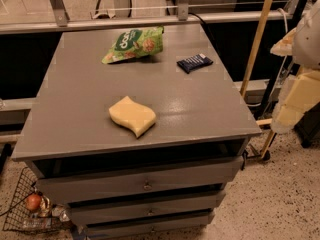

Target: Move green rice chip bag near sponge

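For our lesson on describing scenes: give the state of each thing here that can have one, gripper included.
green rice chip bag: lying crinkled at the back of the table, not held.
sponge: lying flat near the front edge, apart from the bag.
dark packet: lying flat right of the bag, not touching it.
gripper: beside the table's right edge, clear of all three things.

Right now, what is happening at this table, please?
The chip bag is not picked up yet. The robot's claw hangs off the right side of the table, away from everything. The chip bag lies at the far edge, the sponge near the front, well apart. A dark packet lies right of the bag.
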Controlling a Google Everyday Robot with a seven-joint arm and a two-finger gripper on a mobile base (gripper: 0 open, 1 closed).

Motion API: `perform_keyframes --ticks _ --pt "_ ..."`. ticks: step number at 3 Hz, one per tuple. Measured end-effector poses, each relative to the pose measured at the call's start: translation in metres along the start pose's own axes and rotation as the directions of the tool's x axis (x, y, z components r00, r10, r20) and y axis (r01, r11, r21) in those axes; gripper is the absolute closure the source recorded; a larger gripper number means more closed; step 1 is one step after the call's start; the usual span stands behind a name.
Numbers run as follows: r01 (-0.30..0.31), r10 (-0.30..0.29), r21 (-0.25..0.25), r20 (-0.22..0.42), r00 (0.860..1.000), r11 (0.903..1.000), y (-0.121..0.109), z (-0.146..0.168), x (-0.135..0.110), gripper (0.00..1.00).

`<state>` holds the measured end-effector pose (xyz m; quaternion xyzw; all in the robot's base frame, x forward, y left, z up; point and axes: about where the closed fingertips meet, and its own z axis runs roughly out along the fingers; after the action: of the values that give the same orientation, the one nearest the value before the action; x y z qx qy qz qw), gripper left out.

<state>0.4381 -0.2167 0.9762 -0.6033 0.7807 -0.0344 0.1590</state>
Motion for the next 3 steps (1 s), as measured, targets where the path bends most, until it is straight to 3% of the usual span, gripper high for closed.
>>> perform_keyframes --ticks 1,2,3 --pt "0.0 0.0 0.0 0.0 1.0 1.0 0.0 0.0 0.0 0.0" --pt "0.048 -0.048 0.035 0.006 0.999 0.9982 -0.025 0.005 -0.014 0.0" --pt "0.077 -0.078 0.111 0.004 0.997 0.9908 -0.066 0.022 -0.036 0.0"
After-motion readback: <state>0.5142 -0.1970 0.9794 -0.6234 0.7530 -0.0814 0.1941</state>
